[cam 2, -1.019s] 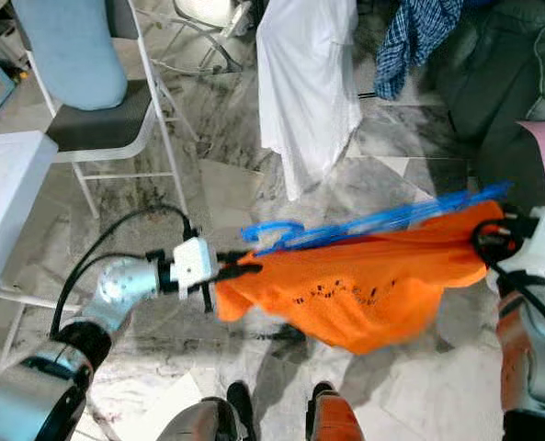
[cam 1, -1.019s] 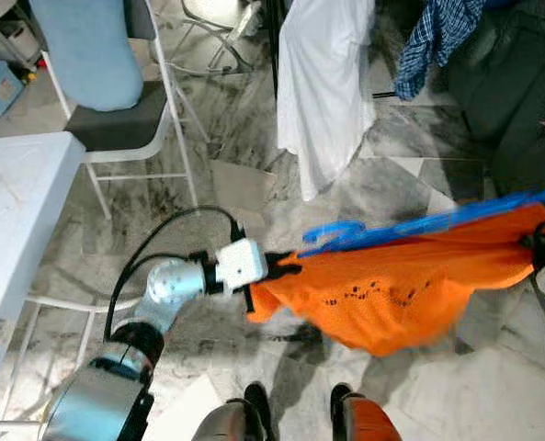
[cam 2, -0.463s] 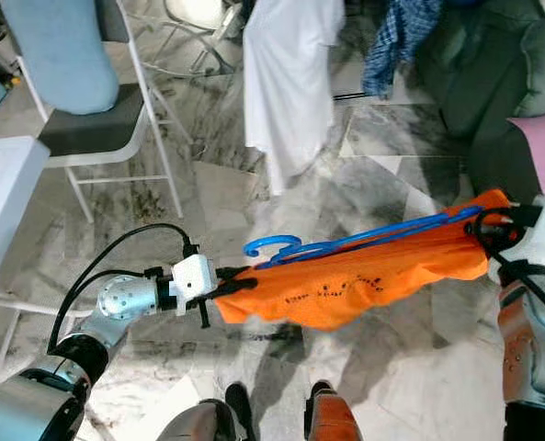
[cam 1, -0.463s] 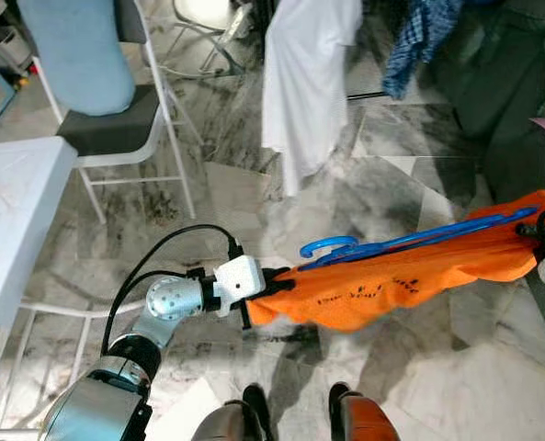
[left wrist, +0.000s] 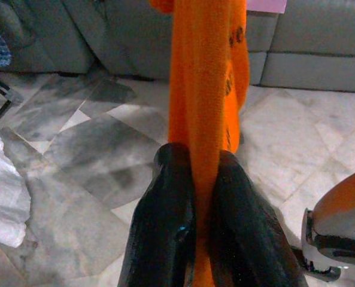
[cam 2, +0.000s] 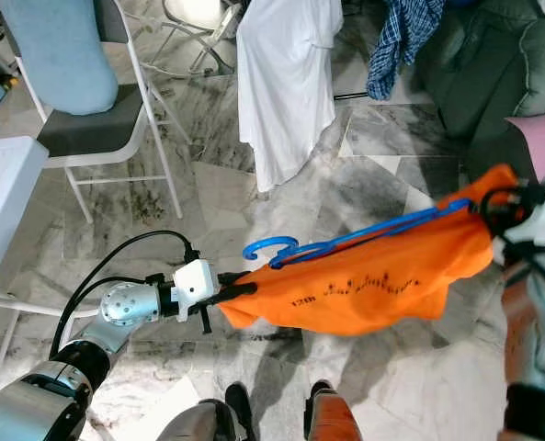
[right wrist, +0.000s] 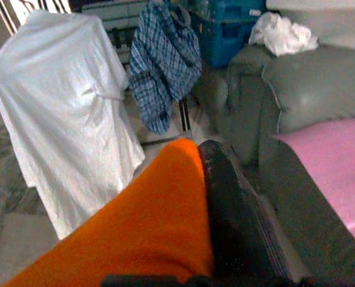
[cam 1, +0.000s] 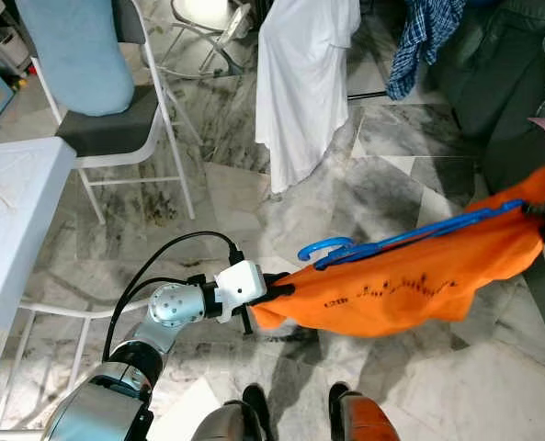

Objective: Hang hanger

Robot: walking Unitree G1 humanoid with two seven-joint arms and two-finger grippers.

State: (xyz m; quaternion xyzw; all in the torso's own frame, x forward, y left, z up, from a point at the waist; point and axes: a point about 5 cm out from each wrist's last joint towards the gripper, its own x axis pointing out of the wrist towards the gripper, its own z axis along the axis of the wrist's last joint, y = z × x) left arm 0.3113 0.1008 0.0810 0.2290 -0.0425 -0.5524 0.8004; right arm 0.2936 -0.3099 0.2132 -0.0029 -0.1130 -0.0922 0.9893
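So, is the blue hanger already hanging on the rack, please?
No, the hanger lies across the orange shirt, stretched between both end effectors.

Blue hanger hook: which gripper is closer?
Left. The left gripper pinches the orange shirt just below the hook; the right gripper holds the shirt's far end.

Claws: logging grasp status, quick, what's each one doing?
Left claw: closed on the orange shirt.
Right claw: closed on the orange shirt's other end.
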